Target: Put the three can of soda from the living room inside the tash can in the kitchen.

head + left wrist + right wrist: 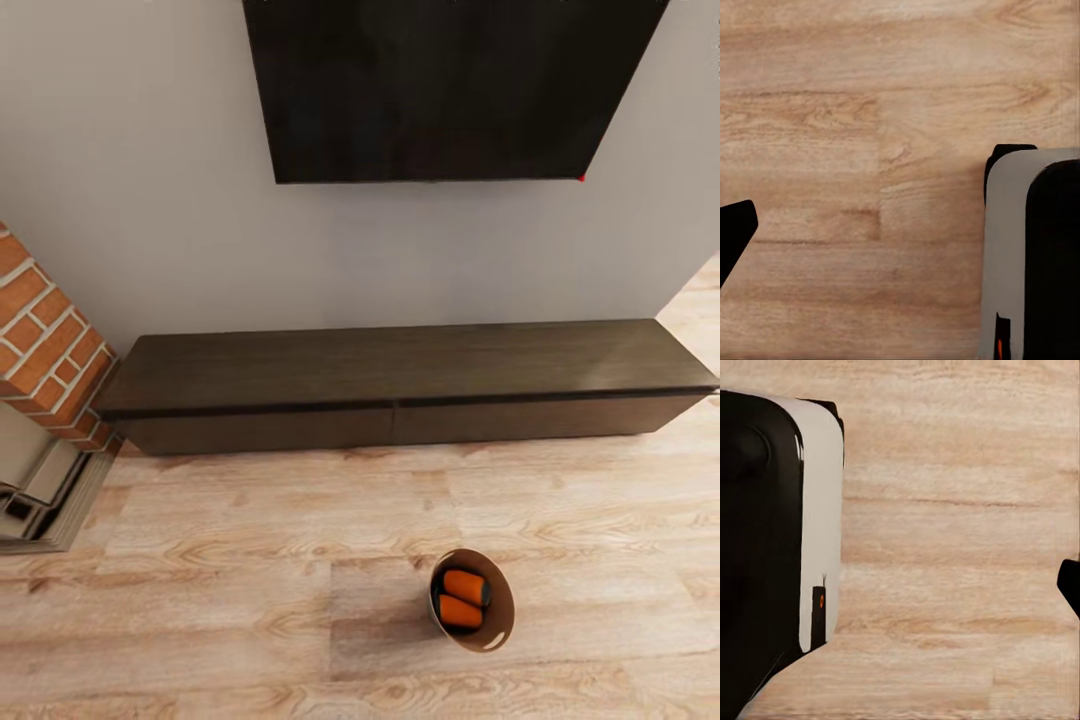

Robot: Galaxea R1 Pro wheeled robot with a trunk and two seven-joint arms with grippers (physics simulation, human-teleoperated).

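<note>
Lying in the tash can (497, 630), two orange cans (464, 598) (fingers' spread impossible to tell).

The head camera looks down from high at a wall and wood floor (250, 560); both wrist cameras face that floor closely.

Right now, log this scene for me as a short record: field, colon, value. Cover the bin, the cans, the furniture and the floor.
bin: small round bucket-like trash can with a glossy copper-brown inside, standing on the floor in front of the cabinet
cans: two bright orange soda cans lying on their sides inside the bin
third can: not seen
furniture: long low dark wood cabinet against the wall
wall: black wall-mounted TV above the cabinet
left side: red brick column
floor: light wood planks
</note>
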